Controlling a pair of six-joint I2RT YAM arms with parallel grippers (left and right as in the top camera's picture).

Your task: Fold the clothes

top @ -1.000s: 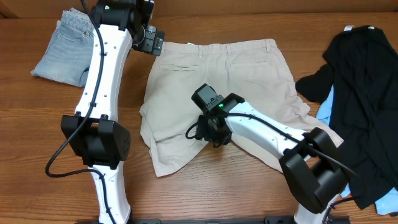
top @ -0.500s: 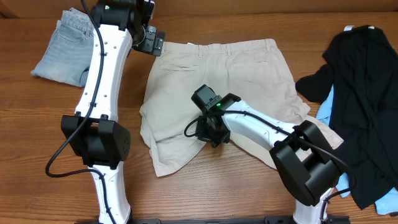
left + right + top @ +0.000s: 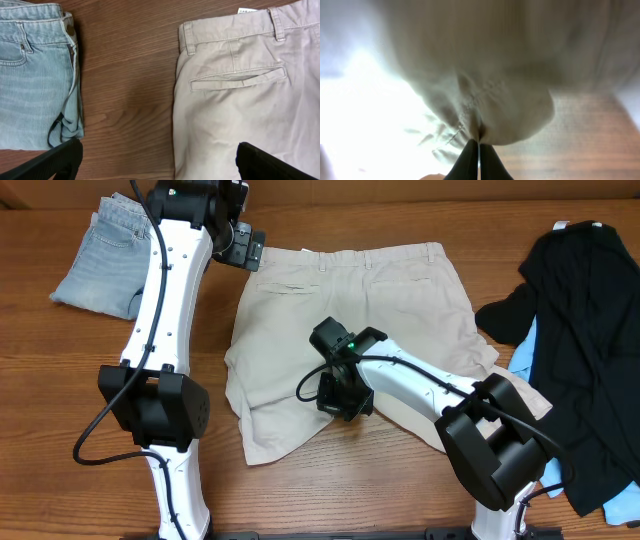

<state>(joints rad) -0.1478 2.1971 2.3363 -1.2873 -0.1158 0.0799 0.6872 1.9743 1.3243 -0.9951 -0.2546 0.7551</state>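
Overhead: The wood-grain worktop (image 3: 60, 400) holds four garments. One pair of khaki shorts (image 3: 350, 310) lies flat in the middle, with its waistband toward the far edge. One pair of denim shorts (image 3: 105, 260) lies at the far left corner. One black top (image 3: 590, 350) is heaped along the right edge, on top of one light-blue top (image 3: 525, 355). There are two arms. The left gripper (image 3: 243, 248) hangs over the left end of the khaki waistband. The right gripper (image 3: 343, 398) is down on the shorts' near hem, where the legs meet.

Left wrist: The two dark fingers (image 3: 60, 160) are spread wide and hold nothing. Bare wood lies between the denim shorts on the left and the khaki shorts on the right. The back pocket (image 3: 235, 80) and the white tag (image 3: 248, 10) are visible.

Right wrist: The view is blurred and overexposed. The fingertips are pinched together on a stitched fold of khaki cloth, which is bunched above them. Wood shows at the lower right.
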